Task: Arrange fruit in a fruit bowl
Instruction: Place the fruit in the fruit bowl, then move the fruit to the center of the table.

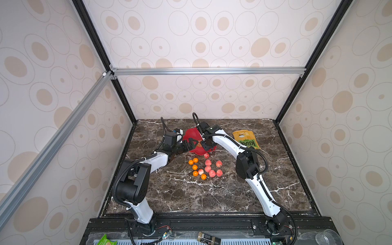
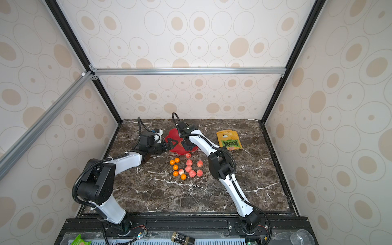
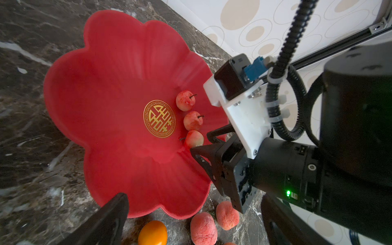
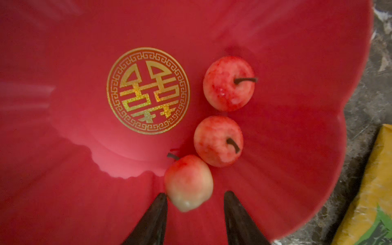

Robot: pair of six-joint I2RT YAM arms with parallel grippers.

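Note:
The red flower-shaped fruit bowl (image 1: 189, 133) (image 2: 172, 134) (image 3: 106, 95) (image 4: 84, 191) sits at the back middle of the marble table. Three pink fruits (image 4: 228, 83) (image 4: 218, 141) (image 4: 188, 182) lie in a row beside its gold mark (image 4: 148, 90). My right gripper (image 4: 195, 193) (image 1: 205, 144) hangs over the bowl, open; the nearest fruit lies free just past its fingertips, close to one of them. My left gripper (image 1: 192, 142) (image 3: 195, 197) stands open at the bowl's near-left rim, holding nothing. Several pink fruits (image 1: 208, 162) and orange fruits (image 1: 194, 167) lie on the table in front of the bowl.
A yellow-green snack bag (image 1: 246, 139) (image 4: 371, 191) lies flat to the right of the bowl. On the front ledge are a green packet (image 1: 106, 240), a dark jar (image 1: 209, 237) and a clear cup (image 1: 327, 237). Patterned walls enclose the table.

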